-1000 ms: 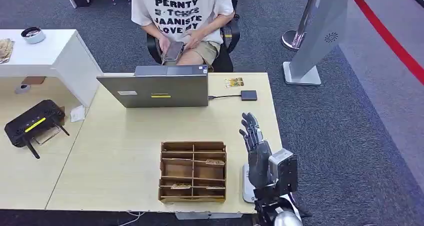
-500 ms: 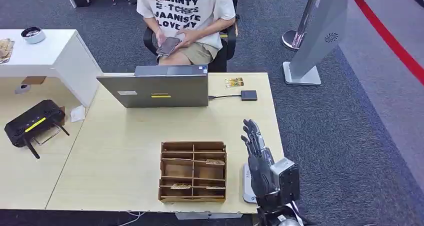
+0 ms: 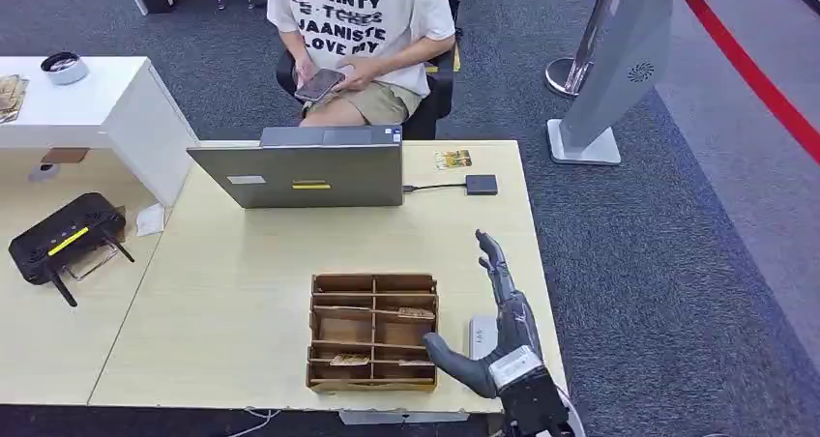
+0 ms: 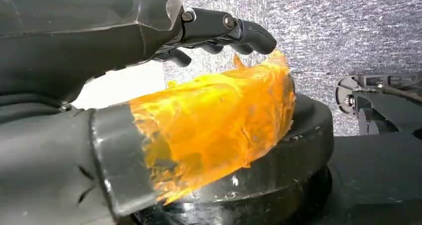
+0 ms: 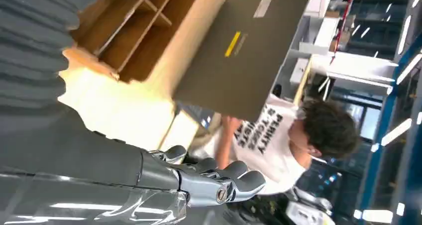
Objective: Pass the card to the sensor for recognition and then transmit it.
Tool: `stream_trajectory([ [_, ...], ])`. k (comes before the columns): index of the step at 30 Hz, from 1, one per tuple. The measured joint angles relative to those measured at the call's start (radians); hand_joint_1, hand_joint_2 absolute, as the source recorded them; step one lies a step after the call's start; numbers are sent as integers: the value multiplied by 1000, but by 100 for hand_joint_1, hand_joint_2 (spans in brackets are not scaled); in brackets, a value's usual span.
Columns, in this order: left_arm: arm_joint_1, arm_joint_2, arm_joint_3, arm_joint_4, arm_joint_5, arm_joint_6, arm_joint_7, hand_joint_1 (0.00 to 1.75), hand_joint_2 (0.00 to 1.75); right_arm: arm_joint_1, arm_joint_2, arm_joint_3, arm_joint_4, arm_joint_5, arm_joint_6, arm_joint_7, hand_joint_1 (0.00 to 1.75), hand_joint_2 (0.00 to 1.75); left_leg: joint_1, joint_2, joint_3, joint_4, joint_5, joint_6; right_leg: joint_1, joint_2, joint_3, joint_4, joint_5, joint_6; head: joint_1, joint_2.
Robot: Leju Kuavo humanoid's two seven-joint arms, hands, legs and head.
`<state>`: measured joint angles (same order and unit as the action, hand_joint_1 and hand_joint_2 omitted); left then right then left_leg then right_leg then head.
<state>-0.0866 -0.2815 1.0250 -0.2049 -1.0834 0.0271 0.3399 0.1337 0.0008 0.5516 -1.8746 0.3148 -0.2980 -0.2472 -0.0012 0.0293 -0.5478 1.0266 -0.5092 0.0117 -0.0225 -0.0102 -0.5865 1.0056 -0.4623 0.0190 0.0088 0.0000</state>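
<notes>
A wooden compartment box stands near the table's front edge and holds cards, one in a right-hand cell and one in a front cell. The box also appears in the right wrist view. Just right of it my right hand is raised, fingers stretched toward the far side and thumb spread toward the box, holding nothing. The small black sensor lies at the far right of the table, cabled to the laptop, with a card beside it. My left hand hangs over the floor, empty, fingers loosely bent.
A grey flat device lies under my right hand at the table's front edge. A person sits behind the laptop holding a phone. A black router rests on the left table. A grey stand is on the floor at the right.
My right hand has turned and sunk toward the table's front edge, its thumb now spread toward the box. The person has shifted slightly in the chair.
</notes>
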Motion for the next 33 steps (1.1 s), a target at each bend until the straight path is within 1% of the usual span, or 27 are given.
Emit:
stream_trajectory([
  [1, 0, 0, 0, 0, -2, -3, 0, 0, 0, 1, -2, 5, -2, 31, -10, 2, 133, 175, 0, 0, 0, 0, 0, 0, 0, 0, 0, 0, 0, 0, 0, 0],
  [2, 0, -1, 0, 0, -3, -4, 0, 0, 0, 1, -4, 11, -4, 56, -17, 4, 138, 175, 0, 0, 0, 0, 0, 0, 0, 0, 0, 0, 0, 0, 0, 0],
  [3, 0, -2, 0, 0, -3, -4, 0, 0, 0, 1, -6, 16, -5, 79, -25, 6, 159, 175, 0, 0, 0, 0, 0, 0, 0, 0, 0, 0, 0, 0, 0, 0],
  [4, 0, -3, 0, 0, -3, -4, -2, 0, 0, 1, -8, 20, -5, 102, -34, 9, 173, 175, 0, 0, 0, 0, 0, 0, 0, 0, 0, 0, 0, 0, 0, 0],
  [11, 0, -2, 0, 0, -50, -22, -3, 0, 0, -1, -18, 51, -5, 244, -66, 34, 175, 175, 0, 0, 0, 0, 0, 0, 0, 0, 0, 0, 0, 0, 0, 0],
  [12, 0, -2, 0, 0, -52, -26, -3, 0, 0, -3, -19, 55, -5, 256, -66, 37, 148, 175, 0, 0, 0, 0, 0, 0, 0, 0, 0, 0, 0, 0, 0, 0],
  [13, 0, -2, 0, 0, -57, -30, 2, 0, 0, -5, -21, 63, -3, 289, -67, 44, 143, 175, 0, 0, 0, 0, 0, 0, 0, 0, 0, 0, 0, 0, 0, 0],
  [14, 0, -2, 0, 0, -59, -31, 5, 0, 0, -7, -21, 66, 0, 310, -67, 49, 143, 175, 0, 0, 0, 0, 0, 0, 0, 0, 0, 0, 0, 0, 0, 0],
  [16, 0, -2, 0, 0, -65, -32, 5, 0, 0, -12, -22, 76, 6, 349, -68, 58, 56, 175, 0, 0, 0, 0, 0, 0, 0, 0, 0, 0, 0, 0, 0, 0],
  [17, 0, -2, -1, 0, -66, -33, 5, 0, 0, -14, -23, 81, 9, 358, -68, 59, 56, 175, 0, 0, 0, 0, 0, 0, 0, 0, 0, 0, 0, 0, 0, 0],
  [18, 0, -2, -1, 0, -68, -34, 6, 0, 0, -16, -23, 86, 12, 366, -68, 62, 44, 175, 0, 0, 0, 0, 0, 0, 0, 0, 0, 0, 0, 0, 0, 0],
  [20, -1, -2, -1, 0, -69, -36, 6, 0, 0, -23, -24, 93, 19, 385, -68, 69, 44, 175, 0, 0, 0, 0, 0, 0, 0, 0, 0, 0, 0, 0, 0, 0],
  [22, -1, -2, -2, 0, -72, -37, 7, 0, 0, -34, -26, 103, 31, 420, -67, 80, 56, 175, 0, 0, 0, 0, 0, 0, 0, 0, 0, 0, 0, 0, 0, 0],
  [23, -1, -2, -2, 0, -74, -38, 7, 0, 0, -42, -26, 112, 40, 438, -67, 87, 56, 175, 0, 0, 0, 0, 0, 0, 0, 0, 0, 0, 0, 0, 0, 0],
  [25, -1, -2, -2, 0, -76, -40, 8, 0, 0, -57, -27, 126, 57, 468, -67, 97, 80, 175, 0, 0, 0, 0, 0, 0, 0, 0, 0, 0, 0, 0, 0, 0],
  [27, -1, -1, -3, 0, -77, -46, 8, 0, 0, -72, -27, 139, 79, 483, -67, 104, 94, 175, 0, 0, 0, 0, 0, 0, 0, 0, 0, 0, 0, 0, 0, 0],
  [28, -1, -1, -3, 0, -79, -48, 9, 0, 0, -78, -27, 145, 89, 493, -68, 109, 117, 175, 0, 0, 0, 0, 0, 0, 0, 0, 0, 0, 0, 0, 0, 0],
  [29, -1, -1, -3, 0, -81, -50, 10, 0, 0, -84, -27, 150, 99, 503, -69, 113, 117, 175, 0, 0, 0, 0, 0, 0, 0, 0, 0, 0, 0, 0, 0, 0],
  [30, -1, -1, -3, 0, -81, -51, 13, 0, 0, -91, -27, 154, 108, 510, -71, 119, 138, 175, 0, 0, 0, 0, 0, 0, 0, 0, 0, 0, 0, 0, 0, 0],
  [31, -2, -1, -3, 0, -84, -53, 15, 0, 0, -97, -27, 160, 119, 517, -73, 124, 133, 175, 0, 0, 0, 0, 0, 0, 0, 0, 0, 0, 0, 0, 0, 0],
  [33, -2, -1, -3, 0, -84, -54, 16, 0, 0, -106, -27, 166, 137, 526, -78, 132, 141, 175, 0, 0, 0, 0, 0, 0, 0, 0, 0, 0, 0, 0, 0, 0],
])
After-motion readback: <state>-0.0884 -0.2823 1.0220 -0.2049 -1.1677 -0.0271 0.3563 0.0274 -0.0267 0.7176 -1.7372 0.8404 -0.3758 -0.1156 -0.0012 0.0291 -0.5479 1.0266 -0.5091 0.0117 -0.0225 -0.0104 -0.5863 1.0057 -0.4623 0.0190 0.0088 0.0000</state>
